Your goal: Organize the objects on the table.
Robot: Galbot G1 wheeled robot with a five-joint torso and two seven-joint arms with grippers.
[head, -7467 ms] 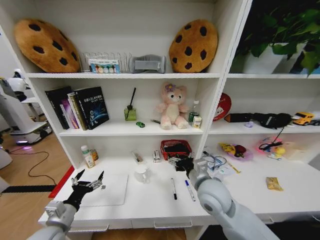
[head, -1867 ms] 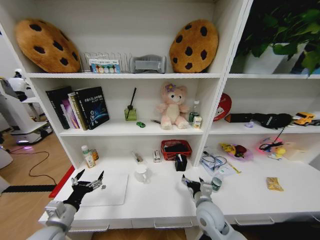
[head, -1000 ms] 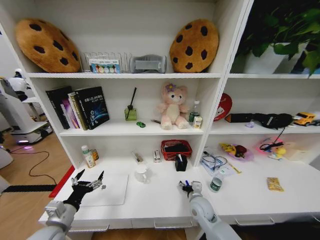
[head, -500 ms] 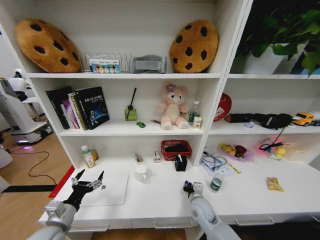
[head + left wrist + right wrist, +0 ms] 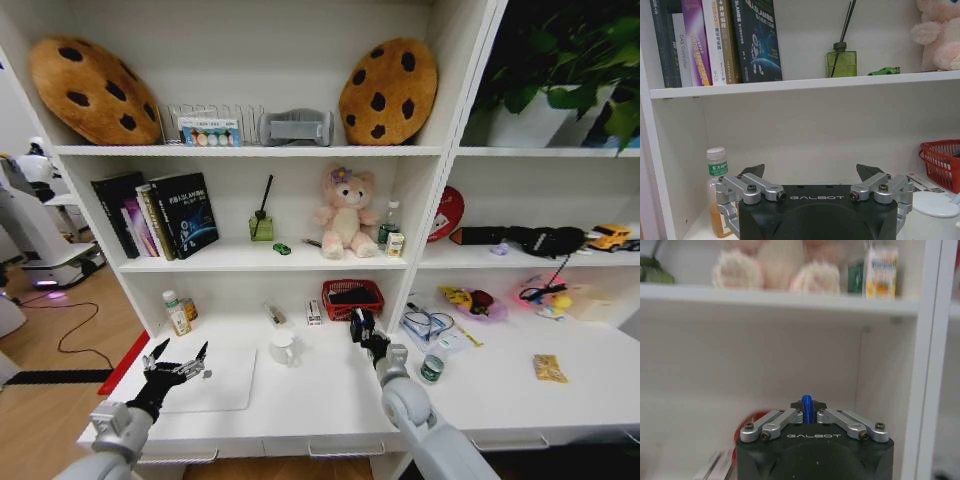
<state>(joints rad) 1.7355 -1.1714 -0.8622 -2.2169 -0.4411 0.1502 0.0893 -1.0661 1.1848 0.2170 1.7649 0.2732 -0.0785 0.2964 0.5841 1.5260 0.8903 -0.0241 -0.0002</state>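
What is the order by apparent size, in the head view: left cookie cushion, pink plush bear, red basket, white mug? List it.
1. Left cookie cushion, largest.
2. Pink plush bear.
3. Red basket, near the bear in area, so unsure.
4. White mug, smallest, though nearest the camera.

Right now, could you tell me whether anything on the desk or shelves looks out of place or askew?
Nothing is spilled or damaged. One oddity: a tiny green toy car sits on the middle shelf between the reed diffuser and the pink plush bear. The right gripper holds a blue-capped pen upright above the desk.
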